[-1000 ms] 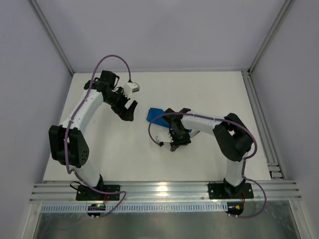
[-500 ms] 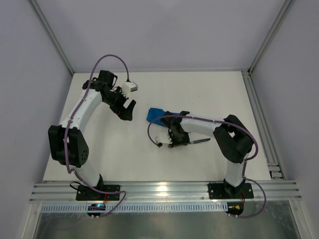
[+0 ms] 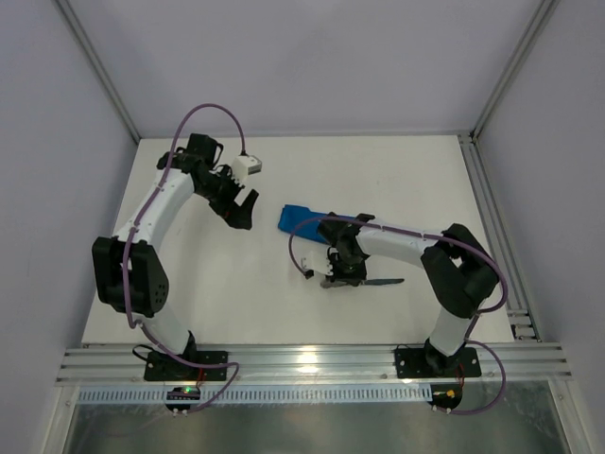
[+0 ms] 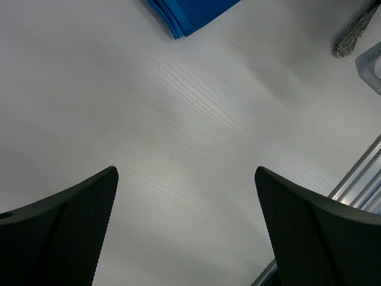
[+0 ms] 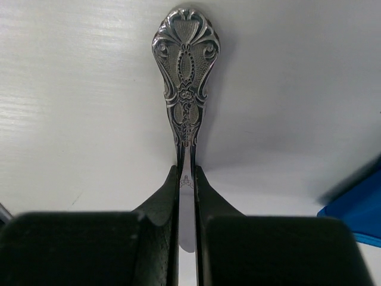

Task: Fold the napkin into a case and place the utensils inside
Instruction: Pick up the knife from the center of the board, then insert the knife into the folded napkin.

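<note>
The blue napkin [image 3: 301,218] lies folded as a narrow strip at mid table; its corner shows in the left wrist view [image 4: 190,12] and its edge in the right wrist view [image 5: 357,208]. My right gripper [image 3: 342,274] [image 5: 186,176] is shut on a silver utensil [image 3: 383,281] [image 5: 186,89], gripping the thin shaft below its ornate handle, low over the table just nearer than the napkin. My left gripper [image 3: 242,213] [image 4: 186,173] hangs open and empty left of the napkin. A silver handle tip [image 4: 356,30] shows at the top right of the left wrist view.
White tabletop [image 3: 397,180] bounded by an aluminium rail on the right [image 3: 492,227] and rails along the near edge [image 3: 312,359]. Purple cables loop off both arms. A white arm part [image 4: 372,62] sits at the left wrist view's right edge.
My right gripper has closed on the utensil and shifted with it a little toward the near edge. The left arm has barely moved.
</note>
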